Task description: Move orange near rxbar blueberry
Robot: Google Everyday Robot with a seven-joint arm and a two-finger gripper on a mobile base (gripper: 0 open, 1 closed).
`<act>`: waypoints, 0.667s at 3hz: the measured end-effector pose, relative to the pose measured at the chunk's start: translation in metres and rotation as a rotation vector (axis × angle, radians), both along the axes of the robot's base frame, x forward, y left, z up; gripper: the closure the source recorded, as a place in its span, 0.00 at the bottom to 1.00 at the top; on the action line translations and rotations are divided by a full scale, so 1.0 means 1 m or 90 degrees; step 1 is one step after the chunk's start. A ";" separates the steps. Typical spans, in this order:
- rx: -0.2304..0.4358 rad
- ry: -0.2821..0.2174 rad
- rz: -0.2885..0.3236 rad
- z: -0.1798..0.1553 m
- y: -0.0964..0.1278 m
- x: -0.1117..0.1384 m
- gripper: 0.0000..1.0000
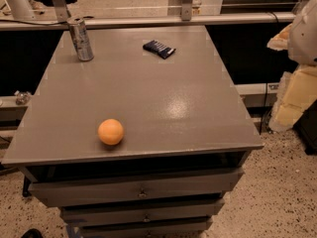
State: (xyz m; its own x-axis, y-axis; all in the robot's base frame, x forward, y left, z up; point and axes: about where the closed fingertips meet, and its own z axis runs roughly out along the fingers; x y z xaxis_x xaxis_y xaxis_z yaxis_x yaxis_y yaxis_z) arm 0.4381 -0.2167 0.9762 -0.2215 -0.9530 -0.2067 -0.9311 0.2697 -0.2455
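The orange [110, 132], round and plain bright orange, sits near the front left of the grey tabletop [163, 98]. The rxbar blueberry [159, 48], a flat dark navy bar with pale lettering, lies at the far middle of the table, well apart from the orange. A white and cream shape [302, 58] shows at the right edge, beside the table, and I cannot tell what it is.
A tall silver can [80, 39] stands upright at the far left corner. The table is a drawer cabinet with several drawers [141, 190] below its front edge. A rail [148, 21] runs behind it. Speckled floor lies to the right.
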 end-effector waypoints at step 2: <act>0.054 -0.006 0.006 0.000 0.015 -0.001 0.00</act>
State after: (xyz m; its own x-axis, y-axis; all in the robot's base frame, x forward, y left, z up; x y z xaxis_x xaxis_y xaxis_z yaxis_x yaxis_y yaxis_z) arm 0.4375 -0.2012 0.9757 -0.2105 -0.9341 -0.2883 -0.9313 0.2813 -0.2313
